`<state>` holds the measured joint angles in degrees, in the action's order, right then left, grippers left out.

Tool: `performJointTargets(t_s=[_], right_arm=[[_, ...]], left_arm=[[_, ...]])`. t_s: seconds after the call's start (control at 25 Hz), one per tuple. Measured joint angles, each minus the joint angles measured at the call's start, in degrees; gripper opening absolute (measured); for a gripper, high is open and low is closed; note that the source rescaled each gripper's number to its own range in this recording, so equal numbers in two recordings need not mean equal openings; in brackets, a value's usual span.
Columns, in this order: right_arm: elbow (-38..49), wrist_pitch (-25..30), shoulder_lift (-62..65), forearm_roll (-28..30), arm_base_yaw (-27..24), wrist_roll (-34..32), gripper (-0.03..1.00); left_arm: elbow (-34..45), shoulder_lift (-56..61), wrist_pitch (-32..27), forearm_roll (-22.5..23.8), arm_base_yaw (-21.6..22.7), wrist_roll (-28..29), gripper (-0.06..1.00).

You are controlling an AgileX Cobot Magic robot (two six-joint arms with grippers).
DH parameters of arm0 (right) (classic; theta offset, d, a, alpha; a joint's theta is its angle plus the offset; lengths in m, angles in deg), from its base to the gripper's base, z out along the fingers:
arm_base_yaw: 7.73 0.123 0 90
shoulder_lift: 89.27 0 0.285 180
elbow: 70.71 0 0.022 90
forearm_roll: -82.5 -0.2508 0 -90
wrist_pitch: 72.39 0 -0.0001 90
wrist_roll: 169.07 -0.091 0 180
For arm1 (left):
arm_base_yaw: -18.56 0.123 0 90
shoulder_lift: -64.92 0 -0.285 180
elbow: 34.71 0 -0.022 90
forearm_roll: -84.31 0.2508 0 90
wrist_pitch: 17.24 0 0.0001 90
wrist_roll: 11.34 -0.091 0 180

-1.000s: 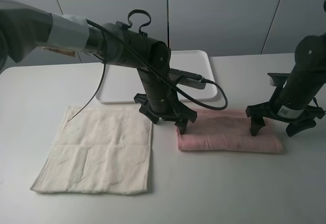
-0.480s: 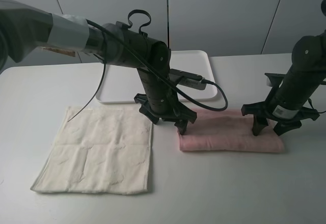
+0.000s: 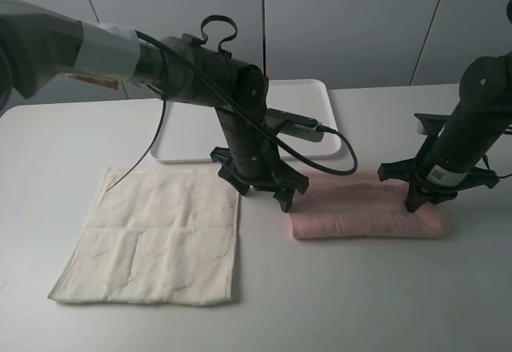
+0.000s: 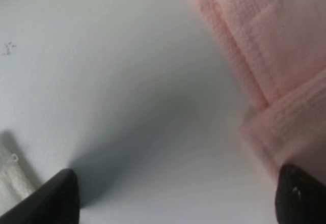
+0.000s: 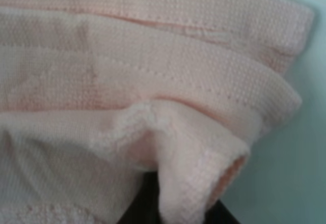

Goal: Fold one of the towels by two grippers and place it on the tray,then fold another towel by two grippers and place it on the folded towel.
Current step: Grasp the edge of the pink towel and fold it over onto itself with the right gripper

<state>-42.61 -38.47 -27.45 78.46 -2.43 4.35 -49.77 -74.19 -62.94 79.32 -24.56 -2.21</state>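
The pink towel (image 3: pixel 360 210) lies folded into a long strip on the table in front of the tray (image 3: pixel 310 101). My right gripper (image 3: pixel 422 201) is shut on its right end, and the cloth (image 5: pixel 168 132) bunches up between the jaws. My left gripper (image 3: pixel 264 193) stands open at the strip's left end, one fingertip (image 4: pixel 301 196) at the pink edge (image 4: pixel 275 76), the other fingertip (image 4: pixel 57 193) on bare table. The cream-white towel (image 3: pixel 152 236) lies flat and unfolded at the left.
The white tray sits at the back behind the left arm, partly hidden by it. A black cable (image 3: pixel 336 140) loops from the left arm over the tray's right front corner. The table runs on beyond the cream towel, its front edge out of view.
My right gripper has shut on the pink towel's right end, gathering the cloth. The strip's left end has slid a little to the right. The left arm has not moved.
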Motion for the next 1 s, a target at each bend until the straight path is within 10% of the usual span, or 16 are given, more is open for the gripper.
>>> performJointTargets(t_s=[1.0], right_arm=[[0.10,0.36,0.00,-1.74,-0.10,2.77,0.05]], left_arm=[[-0.51,-0.90,3.85,-0.10,0.00,-3.17,0.99]])
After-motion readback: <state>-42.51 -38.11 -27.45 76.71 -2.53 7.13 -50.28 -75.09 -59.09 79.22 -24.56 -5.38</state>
